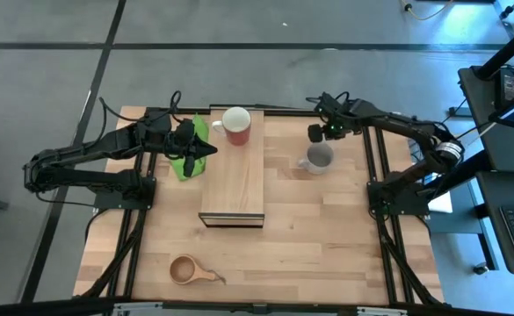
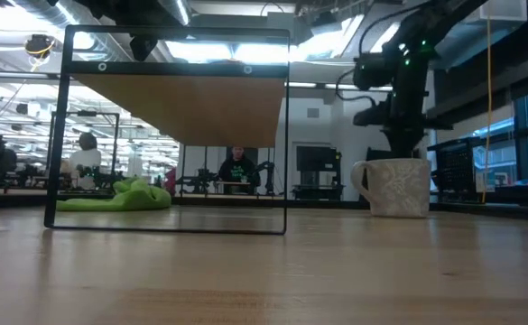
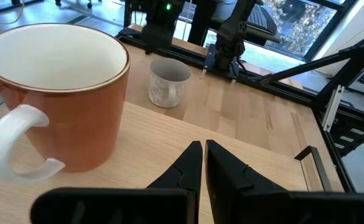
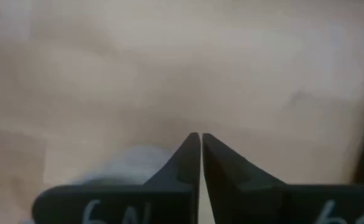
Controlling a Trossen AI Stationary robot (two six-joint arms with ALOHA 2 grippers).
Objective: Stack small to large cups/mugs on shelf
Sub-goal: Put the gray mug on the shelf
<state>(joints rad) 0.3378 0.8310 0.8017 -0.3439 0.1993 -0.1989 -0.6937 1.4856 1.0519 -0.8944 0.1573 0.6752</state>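
Overhead only: the small brown wooden cup [image 1: 186,269] sits alone near the desk's [image 1: 327,237] front edge, toward the front left corner, stub handle pointing right; no other view catches it.
Shelf: the light-wood shelf [image 1: 233,184] runs from the desk's back edge toward the middle; from above a pale plank, while the low view [image 2: 178,108] shows it raised on a thin dark frame with open space beneath.
Red mug: there it is, the red mug [image 1: 237,125] standing upright on the shelf's back end; only the left wrist view [image 3: 57,93] shows its white inside and white handle up close.
Grey mug: the grey mug [image 1: 318,158] stands on the desk right of the shelf, toward the back edge; the low view [image 2: 394,187] shows it speckled, upright, handle facing the shelf.
Left claw: the left claw [image 1: 206,151] hovers at the shelf's left side near the red mug; in its own wrist view [image 3: 204,149] the fingers sit pressed together, holding nothing.
Right claw: the right claw [image 1: 316,133] hangs just behind the grey mug, near the back edge; its wrist view [image 4: 201,140] shows the tips together over bare wood, nothing between them.
Green cloth: a green cloth [image 1: 186,158] lies bunched left of the shelf, under the left arm.
Beyond the desk: people [image 2: 236,167] seated in the room, seen only from the low view.
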